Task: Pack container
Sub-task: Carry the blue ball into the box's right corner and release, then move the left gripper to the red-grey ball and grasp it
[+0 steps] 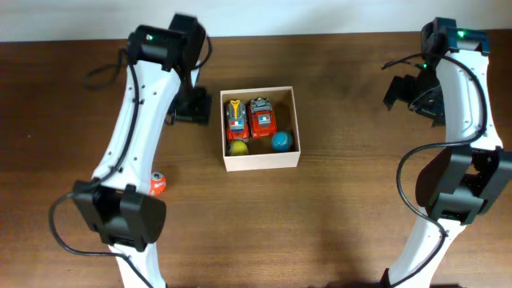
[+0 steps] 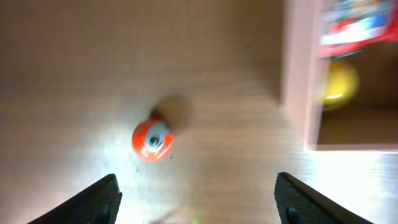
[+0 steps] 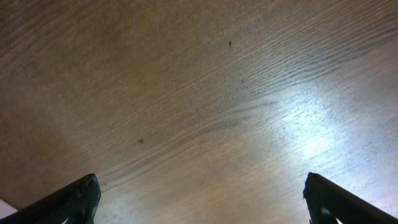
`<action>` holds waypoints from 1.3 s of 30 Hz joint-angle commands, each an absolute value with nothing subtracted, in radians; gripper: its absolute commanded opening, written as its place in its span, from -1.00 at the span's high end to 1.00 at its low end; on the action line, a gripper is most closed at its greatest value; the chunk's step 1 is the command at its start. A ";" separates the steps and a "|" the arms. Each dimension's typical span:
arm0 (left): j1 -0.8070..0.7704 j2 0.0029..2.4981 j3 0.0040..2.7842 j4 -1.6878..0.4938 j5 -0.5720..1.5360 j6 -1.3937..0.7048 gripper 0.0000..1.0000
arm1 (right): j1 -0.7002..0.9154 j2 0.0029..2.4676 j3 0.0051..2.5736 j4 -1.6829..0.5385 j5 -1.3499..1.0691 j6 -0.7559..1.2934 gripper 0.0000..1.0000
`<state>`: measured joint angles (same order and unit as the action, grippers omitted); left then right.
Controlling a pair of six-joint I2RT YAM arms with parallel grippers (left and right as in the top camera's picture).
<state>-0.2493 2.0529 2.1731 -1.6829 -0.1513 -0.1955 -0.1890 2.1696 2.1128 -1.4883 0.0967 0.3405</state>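
Note:
The container [image 1: 260, 161] is a square cream-walled box at the table's centre. It holds two red toy vehicles [image 1: 250, 118], a yellow ball [image 1: 238, 147] and a blue ball [image 1: 280, 142]. An orange ball [image 1: 158, 184] lies on the table to its left front. My left gripper [image 1: 192, 106] is open and empty, left of the box. The blurred left wrist view shows my open fingers [image 2: 196, 180], the orange ball [image 2: 152, 140] ahead, the box wall [image 2: 298, 68] and the yellow ball [image 2: 339, 84] at right. My right gripper [image 1: 412, 92] is open and empty, far right of the box.
The right wrist view shows only bare wood table [image 3: 199, 93] between my open fingers [image 3: 200, 180]. The table's far edge meets a white wall [image 1: 320, 16] at the back. Both arms come in from the front edge.

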 commanded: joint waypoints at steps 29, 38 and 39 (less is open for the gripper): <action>-0.051 2.062 1.514 -1.398 -0.196 -0.357 -0.96 | -0.191 2.151 2.114 -1.487 0.102 0.349 -0.98; -0.049 2.062 1.414 -1.296 -0.135 -0.294 -0.95 | -0.190 2.151 2.114 -1.487 0.102 0.349 -0.98; -0.049 2.062 1.408 -1.293 -0.134 -0.294 -0.93 | -0.191 2.151 2.114 -1.487 0.102 0.349 -0.97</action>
